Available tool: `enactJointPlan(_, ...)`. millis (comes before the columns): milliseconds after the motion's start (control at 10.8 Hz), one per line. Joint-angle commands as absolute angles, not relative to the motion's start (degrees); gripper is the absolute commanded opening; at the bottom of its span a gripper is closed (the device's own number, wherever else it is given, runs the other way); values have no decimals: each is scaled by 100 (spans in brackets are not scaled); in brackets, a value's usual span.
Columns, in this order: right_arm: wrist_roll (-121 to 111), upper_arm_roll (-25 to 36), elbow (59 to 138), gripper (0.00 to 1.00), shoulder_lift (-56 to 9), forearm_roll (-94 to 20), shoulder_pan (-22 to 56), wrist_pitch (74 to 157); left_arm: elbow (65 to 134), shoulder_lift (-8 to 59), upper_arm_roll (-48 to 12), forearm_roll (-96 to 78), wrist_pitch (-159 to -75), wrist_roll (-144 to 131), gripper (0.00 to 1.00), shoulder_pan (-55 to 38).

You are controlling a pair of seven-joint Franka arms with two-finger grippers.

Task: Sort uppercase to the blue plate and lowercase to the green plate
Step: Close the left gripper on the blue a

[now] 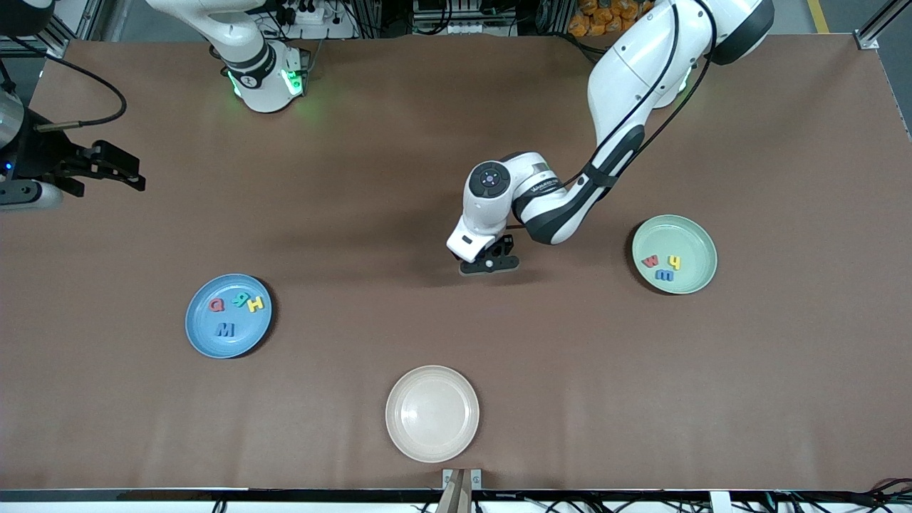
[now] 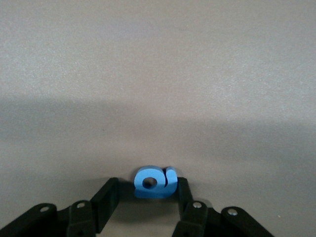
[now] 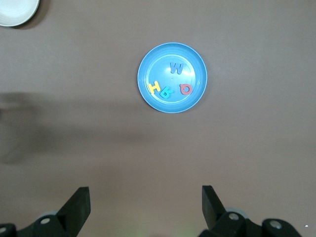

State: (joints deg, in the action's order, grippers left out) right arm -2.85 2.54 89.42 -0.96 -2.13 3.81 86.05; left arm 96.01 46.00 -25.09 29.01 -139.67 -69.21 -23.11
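My left gripper (image 1: 489, 265) is down at the table's middle, between the two coloured plates. In the left wrist view it (image 2: 147, 184) is open around a light blue rounded lowercase letter (image 2: 155, 181) lying on the table. One finger (image 2: 183, 190) touches the letter and the other stands a little apart. The blue plate (image 1: 206, 335) holds the red Q (image 1: 216, 306), teal R (image 1: 239, 300), yellow H (image 1: 255, 304) and dark blue M (image 1: 225, 330). The green plate (image 1: 692, 242) holds the red w (image 1: 650, 261), yellow h (image 1: 674, 263) and a blue letter (image 1: 665, 275). My right gripper (image 1: 114, 169) waits open and empty.
An empty cream-white plate (image 1: 432, 413) sits near the table's front edge, nearer to the front camera than my left gripper. The right wrist view shows the blue plate (image 3: 193, 66) with its letters and the cream-white plate's edge (image 3: 15, 12).
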Motion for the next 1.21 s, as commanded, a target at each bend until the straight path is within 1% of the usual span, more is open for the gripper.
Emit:
enactJointPlan(0, -360, 281, 8780, 100, -158, -334, 413, 8481, 9527, 4632, -2435, 3041, -13896, -6847, 50, -2338)
enactJointPlan(558, -334, 281, 8771, 100, -158, -360, 422, 8517, 9510, 4588, -2435, 3006, -13860, -6776, 32, -2320)
enactJointPlan(930, -343, 281, 8763, 100, -106, -360, 396, 8517, 9483, 4535, -2443, 2988, -13562, -6558, 21, -2250)
enactJointPlan(1116, -351, 281, 8771, 100, -105, -360, 387, 8517, 9492, 4430, -2469, 2988, -13326, -6023, 10, -2093)
